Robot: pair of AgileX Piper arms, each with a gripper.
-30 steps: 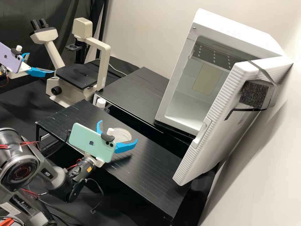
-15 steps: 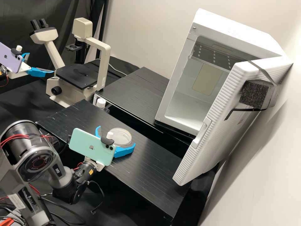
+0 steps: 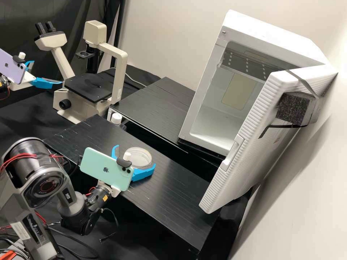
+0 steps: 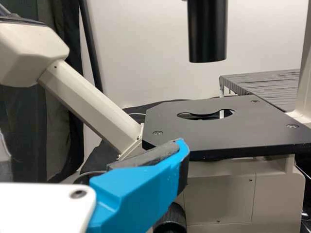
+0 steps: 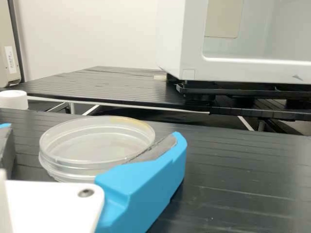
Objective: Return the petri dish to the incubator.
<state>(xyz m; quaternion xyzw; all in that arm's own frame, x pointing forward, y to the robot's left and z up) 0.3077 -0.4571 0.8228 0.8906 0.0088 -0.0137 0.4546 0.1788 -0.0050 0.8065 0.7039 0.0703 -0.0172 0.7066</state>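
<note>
The clear petri dish [image 3: 141,155] lies flat on the black front platform [image 3: 173,187]. Around it stands my right gripper [image 3: 135,156], low at the surface, its fingers apart. In the right wrist view, the dish [image 5: 97,141] is between the fingers of my right gripper [image 5: 92,133]: one overlaps its near edge, while a gap separates the other from it. Contact is unclear. My left gripper [image 3: 47,72] stays open beside the microscope; in the left wrist view, my left gripper [image 4: 87,145] has one finger before the stage. The white incubator [image 3: 217,126] stands with its door [image 3: 245,141] open.
The microscope [image 3: 90,86] occupies the back left. A white-capped bottle [image 3: 116,118] stands behind the front platform. The rear platform [image 3: 155,104] reaches to the incubator, with a dark gap between the two platforms. The open door projects over the front platform's right end.
My right gripper has come down around the dish, and its fingers have drawn slightly closer together. The right arm's upper links have shifted rightward. My left gripper has stayed still.
</note>
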